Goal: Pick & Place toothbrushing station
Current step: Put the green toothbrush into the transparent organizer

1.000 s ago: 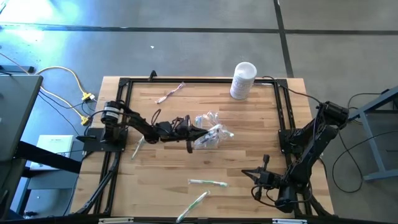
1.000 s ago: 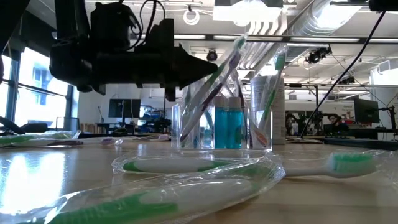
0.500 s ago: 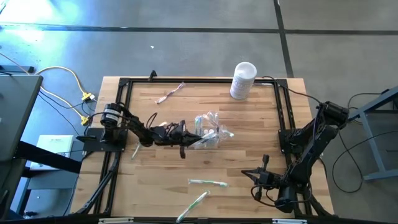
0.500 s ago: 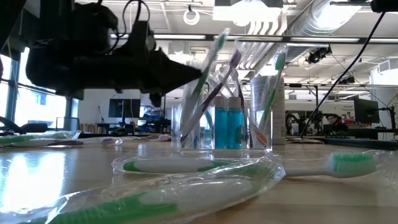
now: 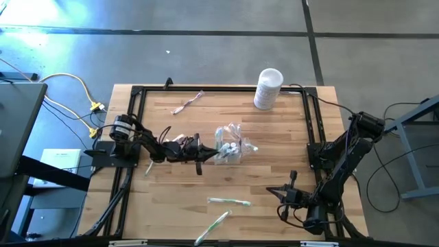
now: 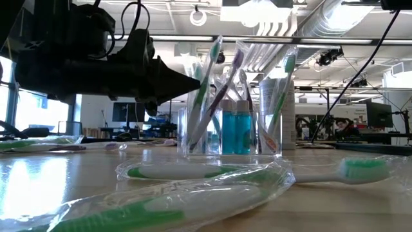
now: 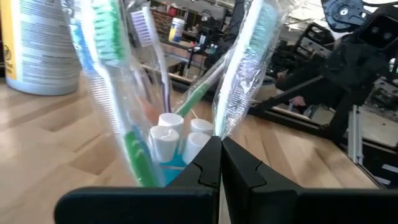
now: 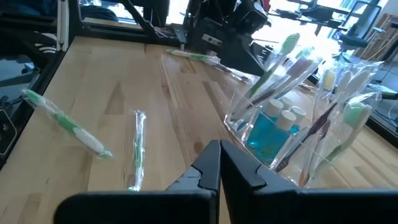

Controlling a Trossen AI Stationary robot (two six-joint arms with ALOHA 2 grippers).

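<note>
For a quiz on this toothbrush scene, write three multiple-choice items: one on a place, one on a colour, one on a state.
1. Where does the white canister stand?
A. at the table's far edge
B. inside the clear cup
C. beside the right gripper

2. What colour are the tubes in the clear cup?
A. red
B. teal blue
C. black

3. How is the left gripper?
A. open wide around the cup
B. shut, close beside the cup
C. shut on a loose toothbrush

Answers:
1 A, the high view shows it at the far edge.
2 B, the low and right wrist views show teal blue.
3 B, its fingers meet in the left wrist view.
</note>
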